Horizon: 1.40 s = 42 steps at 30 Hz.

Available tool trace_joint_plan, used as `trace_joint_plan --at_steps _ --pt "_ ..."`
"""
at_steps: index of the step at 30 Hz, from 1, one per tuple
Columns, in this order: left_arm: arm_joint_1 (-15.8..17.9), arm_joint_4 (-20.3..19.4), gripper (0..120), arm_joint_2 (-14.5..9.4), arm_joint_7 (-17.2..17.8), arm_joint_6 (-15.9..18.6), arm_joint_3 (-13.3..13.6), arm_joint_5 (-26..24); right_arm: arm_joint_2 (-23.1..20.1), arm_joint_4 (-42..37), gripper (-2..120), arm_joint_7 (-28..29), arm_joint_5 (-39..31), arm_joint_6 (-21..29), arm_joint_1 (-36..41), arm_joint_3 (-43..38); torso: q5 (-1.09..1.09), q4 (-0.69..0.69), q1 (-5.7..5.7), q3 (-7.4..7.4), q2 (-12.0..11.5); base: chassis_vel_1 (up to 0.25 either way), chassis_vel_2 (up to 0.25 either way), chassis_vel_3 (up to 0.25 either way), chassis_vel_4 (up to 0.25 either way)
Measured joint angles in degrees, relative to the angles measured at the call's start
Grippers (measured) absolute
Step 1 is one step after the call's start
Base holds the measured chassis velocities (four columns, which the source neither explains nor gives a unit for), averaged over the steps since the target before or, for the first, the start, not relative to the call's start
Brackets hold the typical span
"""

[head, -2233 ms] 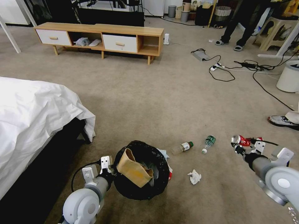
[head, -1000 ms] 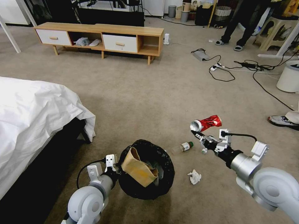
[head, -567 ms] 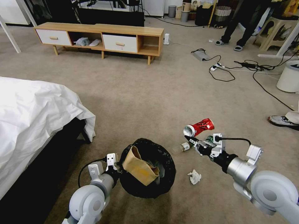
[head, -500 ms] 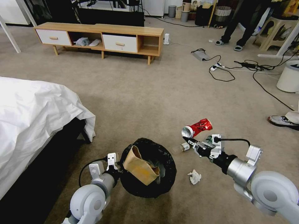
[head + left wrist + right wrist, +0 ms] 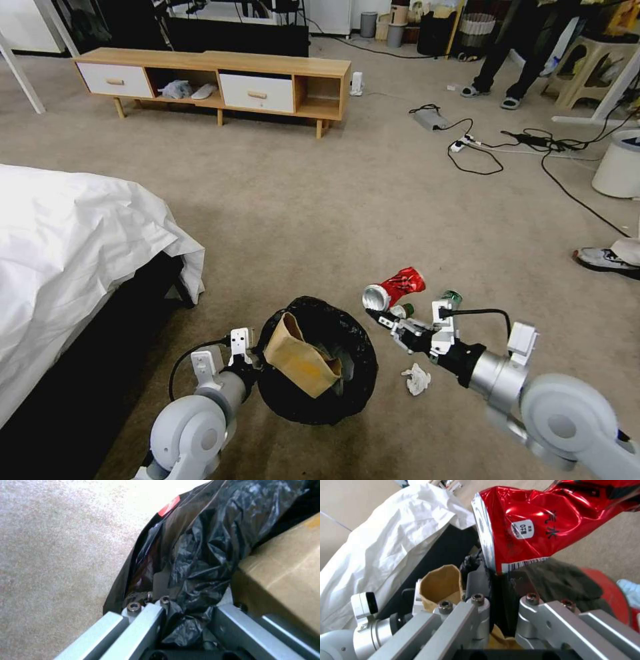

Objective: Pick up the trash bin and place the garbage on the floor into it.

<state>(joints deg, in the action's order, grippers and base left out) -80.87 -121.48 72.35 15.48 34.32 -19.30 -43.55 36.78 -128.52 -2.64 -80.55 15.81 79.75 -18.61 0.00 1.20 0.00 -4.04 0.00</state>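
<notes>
Right end effector [image 5: 373, 315] clamped on crushed red can [image 5: 393, 288], just beside the trash bin [image 5: 319, 363] rim. Left end effector [image 5: 248, 357] grips the bin's bag edge. Next: centre over the opening, then release. Tissue [image 5: 417, 379], bottles still on floor [image 5: 320, 200].

The trash bin [image 5: 317, 363], lined with crinkled black plastic and resting on the beige carpet floor [image 5: 300, 200], is stuffed with a brown paper bag [image 5: 297, 360], while a crushed red can [image 5: 393, 288] is held just beside its rim and a white tissue [image 5: 417, 379] is left lying nearby.
</notes>
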Motion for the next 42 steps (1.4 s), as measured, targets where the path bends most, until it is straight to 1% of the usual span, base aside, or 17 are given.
trace_joint_plan --at_steps 6,10,21,32,42 --pt "0.03 -0.2 0 0.56 0.01 0.0 0.68 0.13 0.72 0.47 6 0.31 0.55 0.0 -0.48 2.23 0.0 0.01 0.0 0.0 0.0 0.0 0.0 0.0 0.0" --pt "0.84 -0.73 0 1.08 0.7 0.07 1.67 -0.51 1.51 0.94 6 0.25 1.06 0.16 -0.88 3.78 0.0 0.01 0.0 0.0 0.0 0.0 0.0 0.0 0.0" --pt "1.48 -0.41 0 1.17 0.86 0.23 2.08 -0.63 1.73 1.23 6 -0.17 1.83 0.35 -1.87 5.7 0.01 0.01 0.0 0.0 0.0 0.0 0.0 0.0 0.0" --pt "2.42 0.99 0 1.91 0.68 0.19 2.1 -0.23 -2.64 -1.44 6 -0.16 0.34 0.51 -1.84 4.1 0.0 0.01 0.0 0.0 0.0 0.0 0.0 0.0 0.0" --pt "2.18 2.17 0 3.51 0.05 0.01 2.49 1.62 -5.97 -4.87 6 -0.22 -1.77 0.87 -0.88 1.52 0.0 0.01 0.0 0.0 0.0 0.0 0.0 0.0 0.0"
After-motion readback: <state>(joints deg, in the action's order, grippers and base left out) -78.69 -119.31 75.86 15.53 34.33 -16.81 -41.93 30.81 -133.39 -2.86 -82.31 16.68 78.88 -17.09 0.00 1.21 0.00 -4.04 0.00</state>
